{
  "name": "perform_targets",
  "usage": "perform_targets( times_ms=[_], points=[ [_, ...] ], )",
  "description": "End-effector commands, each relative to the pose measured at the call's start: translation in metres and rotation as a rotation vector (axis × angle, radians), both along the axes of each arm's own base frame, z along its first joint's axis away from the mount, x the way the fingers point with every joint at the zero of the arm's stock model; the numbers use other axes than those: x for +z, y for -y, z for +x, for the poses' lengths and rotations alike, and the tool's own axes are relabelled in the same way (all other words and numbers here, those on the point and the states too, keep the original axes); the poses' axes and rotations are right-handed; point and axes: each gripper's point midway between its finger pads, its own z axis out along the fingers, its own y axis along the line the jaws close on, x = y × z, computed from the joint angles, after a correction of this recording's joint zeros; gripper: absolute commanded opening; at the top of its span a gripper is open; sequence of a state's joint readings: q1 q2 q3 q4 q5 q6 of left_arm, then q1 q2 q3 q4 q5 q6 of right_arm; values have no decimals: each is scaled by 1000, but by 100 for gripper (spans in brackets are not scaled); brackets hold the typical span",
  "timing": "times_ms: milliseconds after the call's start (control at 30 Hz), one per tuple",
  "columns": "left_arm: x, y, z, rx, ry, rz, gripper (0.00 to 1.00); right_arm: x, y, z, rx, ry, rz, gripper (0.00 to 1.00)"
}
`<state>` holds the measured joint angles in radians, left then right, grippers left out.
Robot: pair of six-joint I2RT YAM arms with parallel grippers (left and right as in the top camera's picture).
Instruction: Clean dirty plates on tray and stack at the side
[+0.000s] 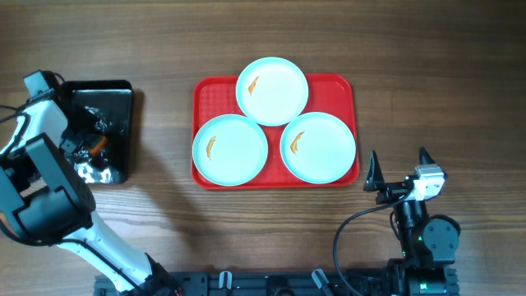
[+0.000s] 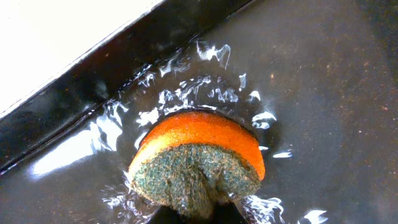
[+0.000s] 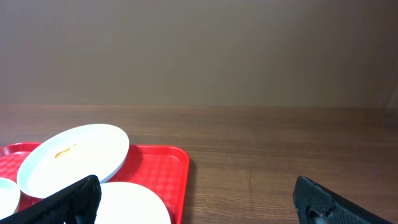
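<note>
Sitting on the bench, the red tray holds 3 plates, each smeared orange, while the wet black tray holds 1 sponge pinched in the clenched left claw, and the right claw gapes released near the red tray's corner.

likely a lab bench: wooden table, plain wall, cabled robot arm.

overhead: my wrist covers most of my left gripper. left wrist view: the lower edge crops the sponge. right wrist view: the lower edge crops the fingers of my right gripper and the nearest plate.
</note>
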<state>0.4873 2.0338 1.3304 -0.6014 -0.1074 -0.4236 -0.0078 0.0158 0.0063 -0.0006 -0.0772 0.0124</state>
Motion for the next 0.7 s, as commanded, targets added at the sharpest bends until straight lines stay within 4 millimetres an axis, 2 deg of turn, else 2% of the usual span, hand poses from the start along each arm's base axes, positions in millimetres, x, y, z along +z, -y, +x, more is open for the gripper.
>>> perform_targets(
  times_ms=[0,67,100,133,167,333,467,533,633,667],
  points=[
    [-21,12,-16,1,-69,-58,4,1,3,0,-14,7,-12,100],
    [-22,19,-19,-6,-75,-96,4,1,3,0,-14,7,-12,100],
    [-22,22,-19,-9,-73,-114,18,1,3,0,-14,7,-12,100],
    [-22,23,-19,-10,-73,-117,54,1,3,0,-14,7,-12,100],
    [-22,22,-19,-10,-71,-114,100,1,3,0,-14,7,-12,100],
    [-20,5,-17,5,-76,-25,100,1,3,0,-14,7,-12,100],
    [-17,-1,-9,-7,-43,1,100,1,3,0,-14,7,-12,100],
    [-16,-3,-4,-18,-24,15,96,1,3,0,-14,7,-12,100],
    [-15,-4,-2,-18,-15,19,45,1,3,0,-14,7,-12,100],
    [-15,-4,-2,-18,-15,19,32,1,3,0,-14,7,-12,100]
  ],
)
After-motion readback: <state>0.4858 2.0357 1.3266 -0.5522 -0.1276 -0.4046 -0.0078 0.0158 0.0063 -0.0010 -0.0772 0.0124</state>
